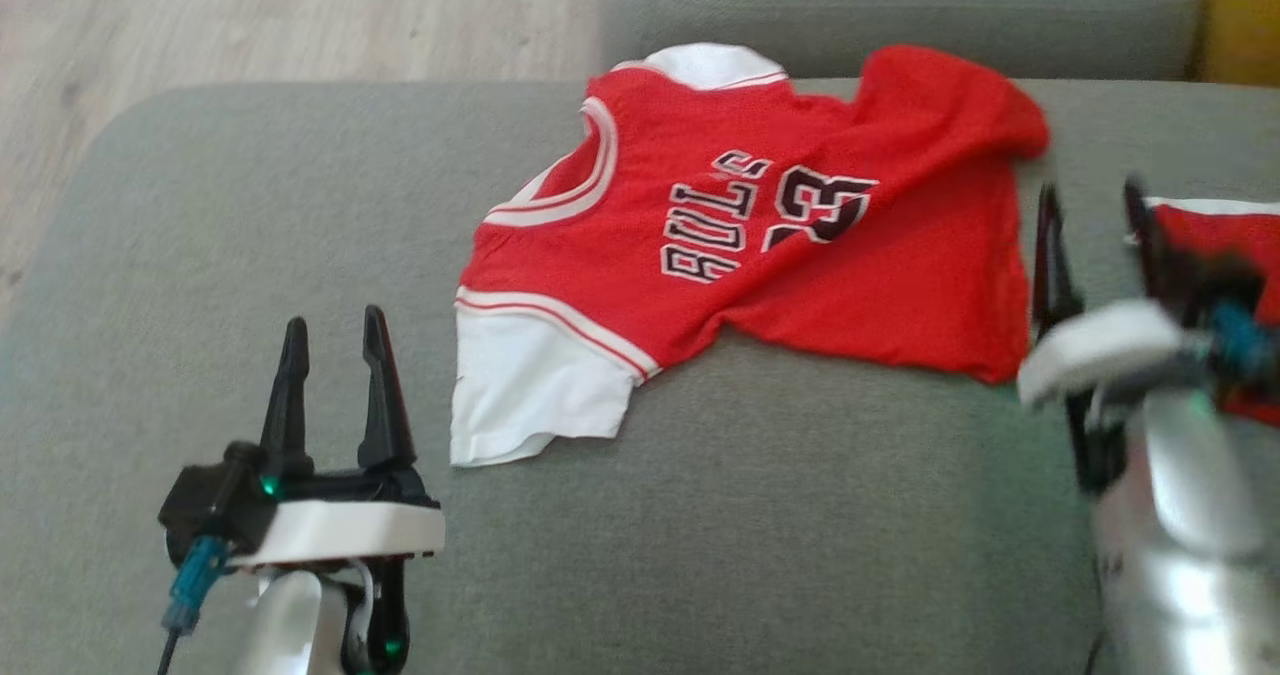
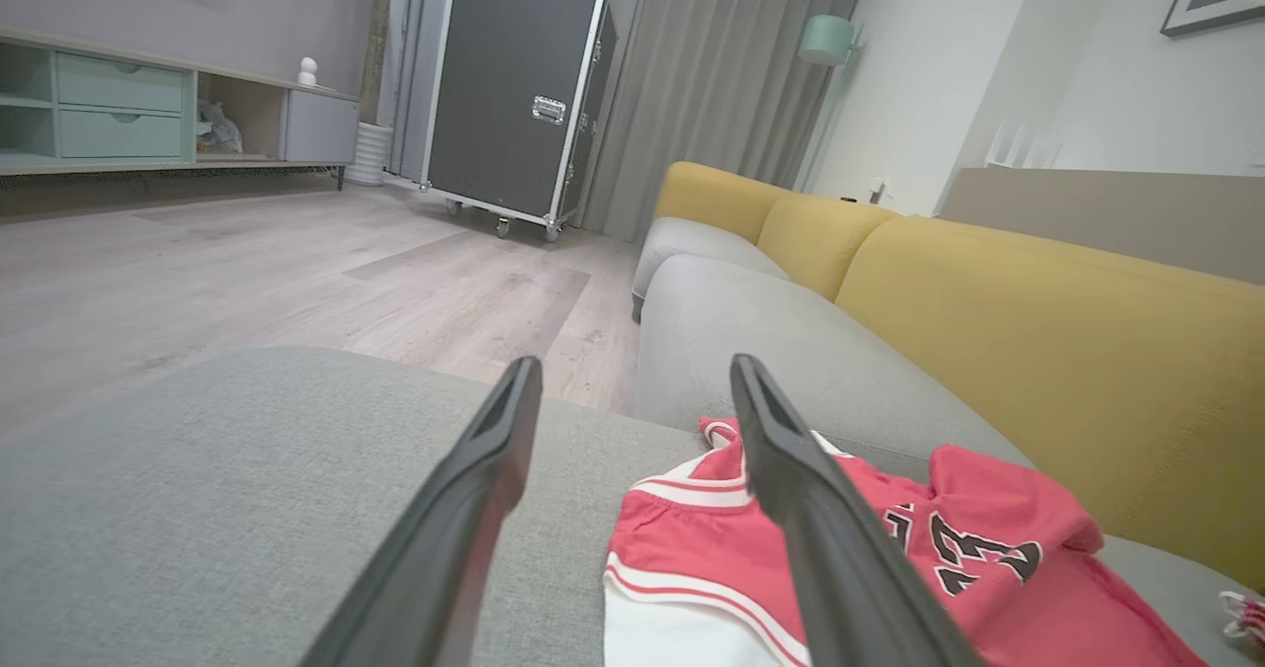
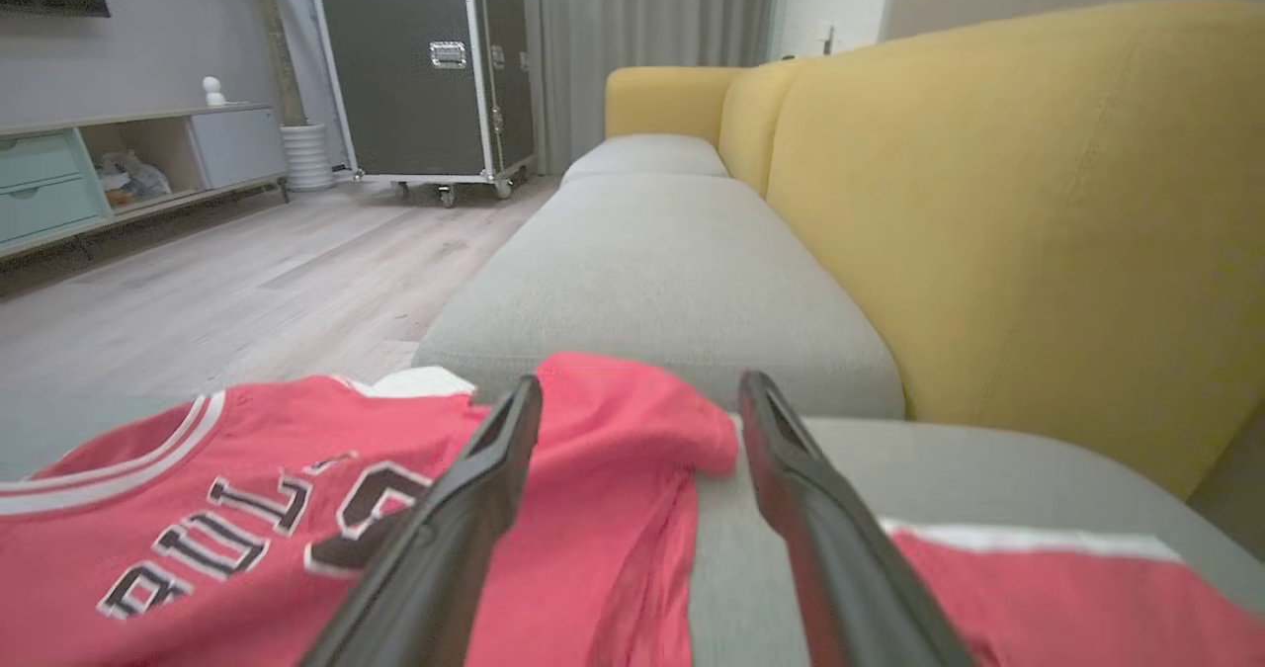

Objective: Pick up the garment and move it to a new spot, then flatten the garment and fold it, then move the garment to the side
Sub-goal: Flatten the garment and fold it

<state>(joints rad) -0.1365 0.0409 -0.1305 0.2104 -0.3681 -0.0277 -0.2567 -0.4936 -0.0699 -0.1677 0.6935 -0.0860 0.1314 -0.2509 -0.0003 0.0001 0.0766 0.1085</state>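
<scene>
The garment (image 1: 760, 245) is a red jersey with white sleeves and black lettering, lying rumpled on the grey sofa seat (image 1: 250, 215). It also appears as the garment (image 2: 988, 568) and the garment (image 3: 247, 509) in the wrist views. My left gripper (image 1: 330, 345) is open above the cushion, just left of the white sleeve, holding nothing. My right gripper (image 1: 1090, 225) is open at the jersey's right edge, blurred, with nothing between its fingers. In the right wrist view the right gripper (image 3: 640, 400) hovers over the jersey's far corner.
A second red piece with a white band (image 1: 1220, 255) lies at the right edge of the seat. A yellow backrest (image 3: 1008, 212) runs along the sofa. Wooden floor (image 2: 247, 272), a black wheeled case (image 2: 514, 94) and a low cabinet (image 2: 148, 114) lie beyond.
</scene>
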